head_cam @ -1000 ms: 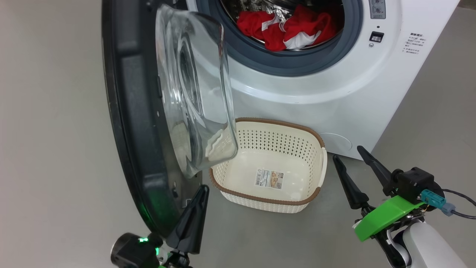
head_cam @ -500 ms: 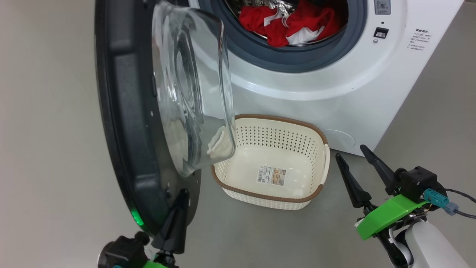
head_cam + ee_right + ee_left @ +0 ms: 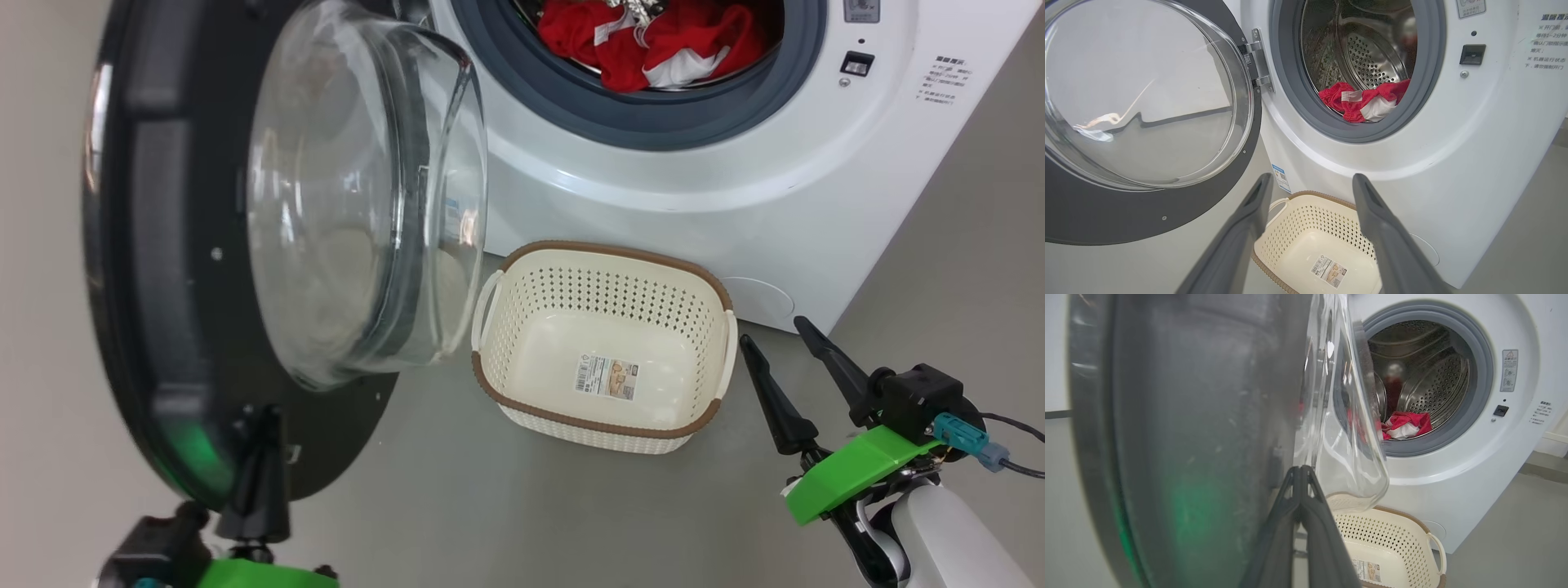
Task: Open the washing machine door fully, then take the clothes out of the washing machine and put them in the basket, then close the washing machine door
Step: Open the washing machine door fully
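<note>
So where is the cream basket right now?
In the head view, the cream perforated plastic basket stands on the floor before the white washing machine, right of its open black-rimmed door.

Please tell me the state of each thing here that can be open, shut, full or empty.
washing machine door: open
clothes: heaped inside the washing machine
basket: upright, empty
left claw: shut, by the door's lower edge
right claw: open, holding nothing

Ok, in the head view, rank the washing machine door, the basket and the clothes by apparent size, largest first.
1. the washing machine door, also nearest the camera
2. the basket
3. the clothes, partly cut off at the top edge
</note>
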You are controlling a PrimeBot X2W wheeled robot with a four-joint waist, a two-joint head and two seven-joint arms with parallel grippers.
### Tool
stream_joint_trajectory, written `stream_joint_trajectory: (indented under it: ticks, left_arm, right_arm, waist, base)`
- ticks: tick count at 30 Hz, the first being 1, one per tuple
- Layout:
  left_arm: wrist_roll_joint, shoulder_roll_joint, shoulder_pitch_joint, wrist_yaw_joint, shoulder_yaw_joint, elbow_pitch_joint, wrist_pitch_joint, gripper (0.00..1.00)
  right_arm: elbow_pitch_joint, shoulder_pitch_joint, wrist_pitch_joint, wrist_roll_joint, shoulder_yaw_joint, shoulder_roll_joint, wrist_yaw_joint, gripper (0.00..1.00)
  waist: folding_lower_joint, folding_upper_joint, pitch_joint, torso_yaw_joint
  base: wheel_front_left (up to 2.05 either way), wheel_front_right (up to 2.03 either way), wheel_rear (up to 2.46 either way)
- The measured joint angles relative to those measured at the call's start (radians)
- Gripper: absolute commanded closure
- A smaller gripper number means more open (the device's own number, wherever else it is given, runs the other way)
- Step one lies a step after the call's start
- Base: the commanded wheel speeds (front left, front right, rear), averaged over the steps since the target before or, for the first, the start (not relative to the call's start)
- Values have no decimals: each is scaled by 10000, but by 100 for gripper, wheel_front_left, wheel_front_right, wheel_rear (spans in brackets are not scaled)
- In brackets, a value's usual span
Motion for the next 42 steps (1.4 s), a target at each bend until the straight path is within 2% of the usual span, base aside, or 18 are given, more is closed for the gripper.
stream_joint_trajectory:
  ticks: [11, 29, 42]
  left_arm:
    - [4, 372, -816, -15, 1691, 794, 0, 100]
    - [646, 966, -3123, -593, 4387, 3609, -31, 100]
    - [1271, 1536, -4772, -629, 5783, 5551, -31, 100]
  right_arm:
    - [4, -146, 0, -73, 174, -109, 0, 0]
    - [10, -846, 0, -157, 456, -286, 0, 0]
    - [38, -1147, 0, -159, 633, -332, 0, 0]
  waist:
    - [0, 0, 376, 56]
    - [1, 0, 1101, -230]
    - [0, 0, 1587, -547]
  base:
    - [0, 0, 0]
    - [0, 0, 0]
    - [0, 0, 0]
